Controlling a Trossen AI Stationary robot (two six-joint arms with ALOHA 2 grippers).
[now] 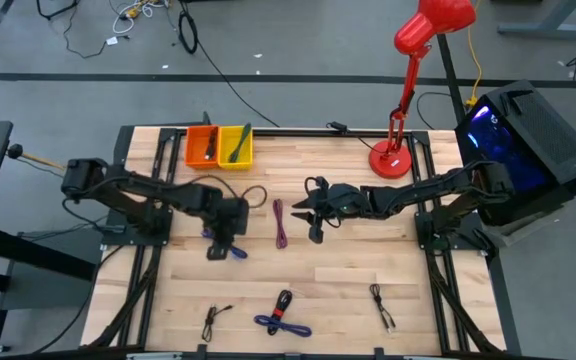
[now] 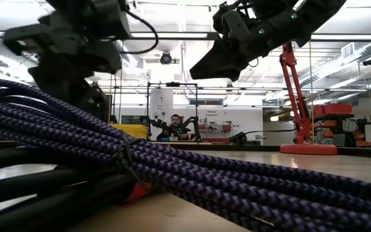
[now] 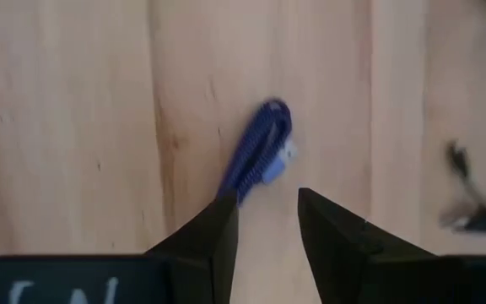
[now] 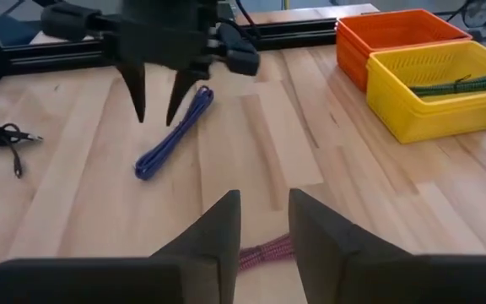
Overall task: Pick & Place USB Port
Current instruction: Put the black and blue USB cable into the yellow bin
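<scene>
L fingers (image 3: 267,221) over blue cable (image 3: 256,156)

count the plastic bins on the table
2: an orange plastic bin at the table's far edge on the left arm's side, and a yellow plastic bin touching it on its right, holding a green cable.

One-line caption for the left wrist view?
Left pincer, open, hovers over a blue cable on the wooden table.

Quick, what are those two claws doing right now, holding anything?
Left gripper: open, empty, above the blue cable.
Right gripper: open, empty.
</scene>
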